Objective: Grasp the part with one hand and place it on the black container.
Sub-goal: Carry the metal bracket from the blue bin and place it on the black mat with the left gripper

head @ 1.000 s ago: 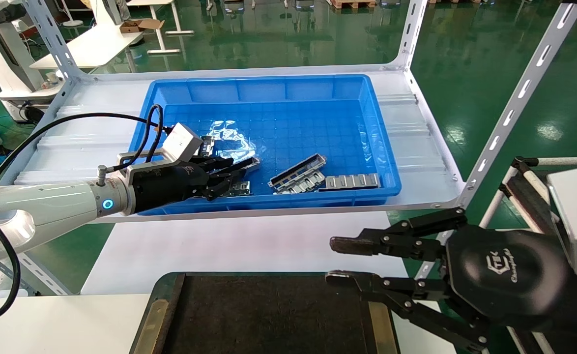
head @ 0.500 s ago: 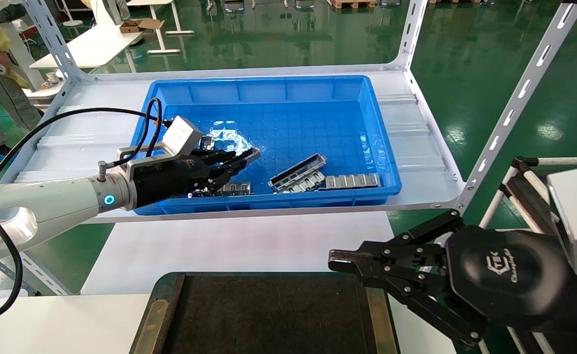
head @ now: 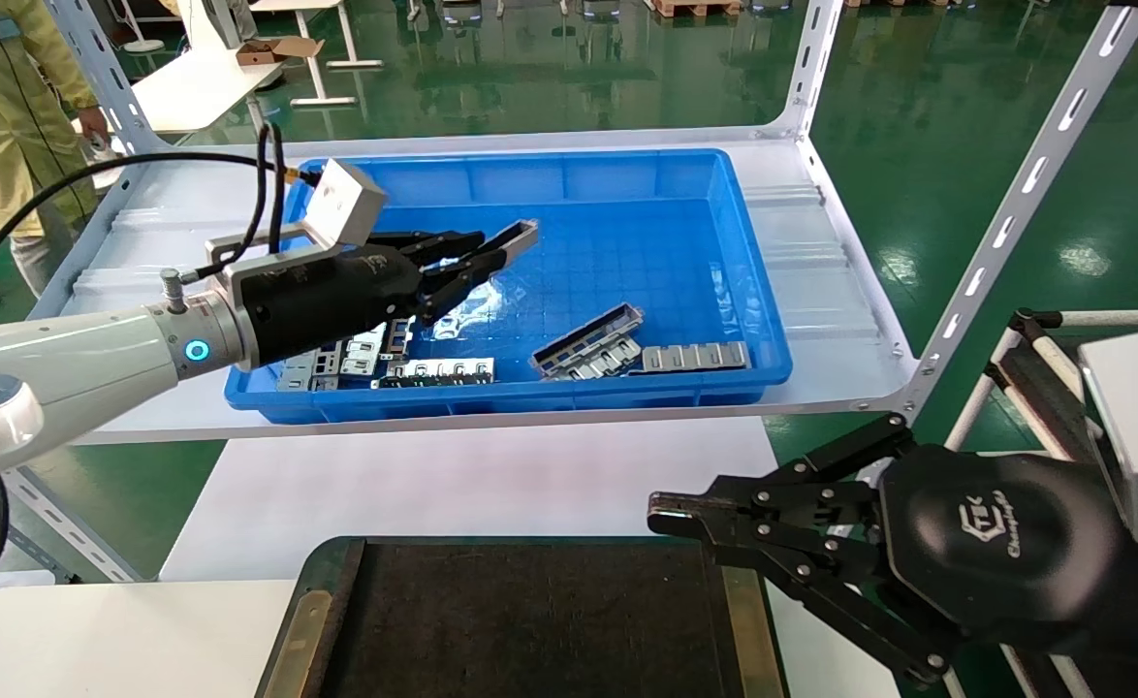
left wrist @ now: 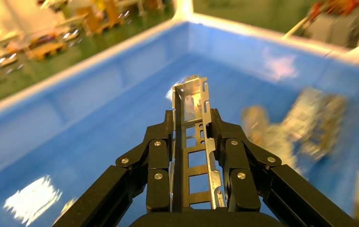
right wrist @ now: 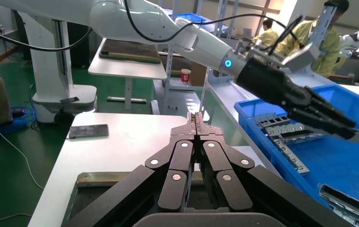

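Left gripper (head: 477, 254) now sits raised above the blue bin (head: 761, 320), higher than it was a second ago, when it was down among the pieces near the bin's front-left corner. Fingers clamped on the part (head: 516, 237); the left wrist view shows the part (left wrist: 192, 137) pinched between both fingertip pads (left wrist: 159, 182), its free end sticking out past them, clear of the bin floor. Grasp looks made and the lift under way.

Left behind in the bin: flat silver plates (head: 438, 369) along the front wall, newly uncovered where the arm had hidden them, and a ribbed grey frame piece (head: 588, 341) near the middle. Neither seems shifted.

Next, judging by the layout: carry the part back over the bin's front wall and down to the black container (head: 317, 620), which lies nearer the robot, well apart from the bin and bare on its visible surface. The long overhang could clip the bin rim if the arm drops early.

Right gripper (head: 671, 519) hangs idle over the container's right edge, fingers pressed together on nothing, having closed from a parted stance a second ago. It may crowd the drop spot.
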